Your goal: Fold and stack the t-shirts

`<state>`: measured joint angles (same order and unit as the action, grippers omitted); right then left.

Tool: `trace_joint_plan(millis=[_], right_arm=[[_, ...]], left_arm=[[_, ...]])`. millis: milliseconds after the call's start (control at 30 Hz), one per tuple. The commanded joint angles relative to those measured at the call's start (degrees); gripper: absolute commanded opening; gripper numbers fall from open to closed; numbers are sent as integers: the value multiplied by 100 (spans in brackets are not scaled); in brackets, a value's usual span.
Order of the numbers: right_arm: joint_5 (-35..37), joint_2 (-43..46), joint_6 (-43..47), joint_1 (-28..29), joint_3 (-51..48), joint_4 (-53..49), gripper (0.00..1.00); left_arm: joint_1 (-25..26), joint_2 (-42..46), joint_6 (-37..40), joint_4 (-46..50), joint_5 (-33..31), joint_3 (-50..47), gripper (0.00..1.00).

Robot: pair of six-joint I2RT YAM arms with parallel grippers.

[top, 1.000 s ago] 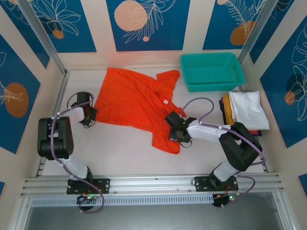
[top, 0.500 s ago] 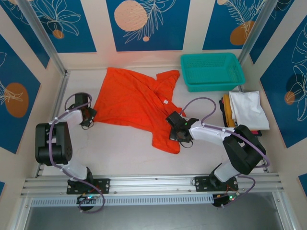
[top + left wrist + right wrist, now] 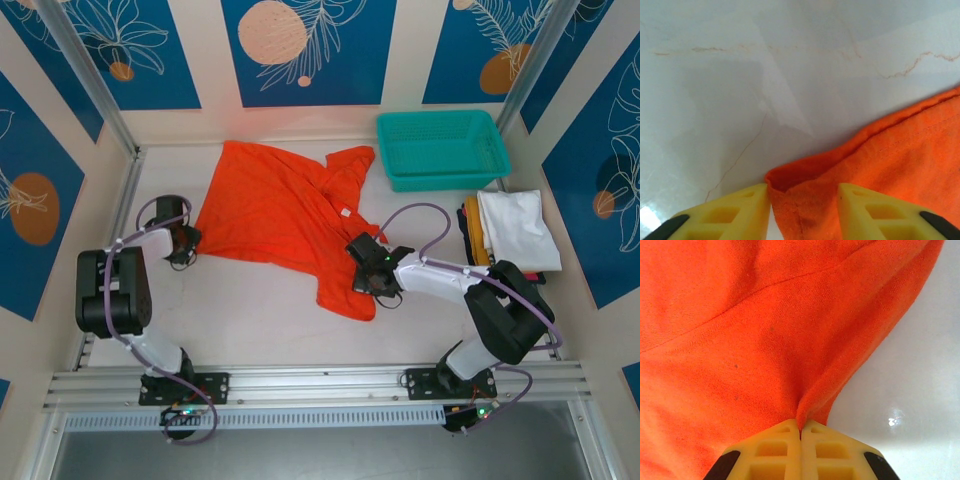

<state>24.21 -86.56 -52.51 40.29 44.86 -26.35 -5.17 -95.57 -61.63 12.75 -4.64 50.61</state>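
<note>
**A:** Where is the orange shirt (image 3: 280, 215)?

**B:** It lies spread out and rumpled on the table (image 3: 250, 310). It runs from the middle of the overhead view up toward 11 o'clock. One sleeve points to 1 o'clock, and a narrower flap hangs down toward 5 o'clock.

**A:** And the other shirts?

**B:** The folded stack (image 3: 478, 232) lies at 3 o'clock from the orange shirt, well apart from it and near the right wall. A white shirt (image 3: 520, 228) is on top. Mustard-yellow, red and dark edges show under it.

**A:** What is the right gripper doing?

**B:** The right gripper (image 3: 372, 280) sits on the 5 o'clock flap. In its wrist view the two yellow fingers (image 3: 775, 450) are pressed together. They pinch a ridge of the orange cloth (image 3: 740, 340), which gathers into a crease at their tips.

**A:** And the left one?

**B:** The left gripper (image 3: 183, 243) is low on the table at the shirt's 9 o'clock corner. In its wrist view the fingers (image 3: 735, 210) stand apart. The hemmed corner of the shirt (image 3: 890, 185) lies curled in the gap between them, close against the left finger, and nothing is clamped.

**A:** Anything else on the table?

**B:** A teal mesh basket (image 3: 443, 148) stands at 1 o'clock, near the sleeve. It is just past the far end of the folded stack.
</note>
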Motion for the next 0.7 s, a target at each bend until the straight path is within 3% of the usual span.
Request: trace_joint_plan(millis=[0, 200, 400, 433, 667], right_arm=[[-37, -61, 7, 56, 3, 15, 0], [-56, -106, 12, 75, 18, 30, 0], [-6, -59, -15, 75, 4, 5, 0], [25, -16, -20, 75, -5, 10, 0], [434, 638, -65, 62, -297, 87, 0]], left_arm=[[-107, -103, -66, -42, 111, 115, 36], [-132, -181, -104, -73, 178, 116, 37], [-138, -150, -97, -184, 256, 77, 2], [-142, -118, -55, -251, 281, 51, 0], [-151, 397, 133, -511, 236, -243, 0]])
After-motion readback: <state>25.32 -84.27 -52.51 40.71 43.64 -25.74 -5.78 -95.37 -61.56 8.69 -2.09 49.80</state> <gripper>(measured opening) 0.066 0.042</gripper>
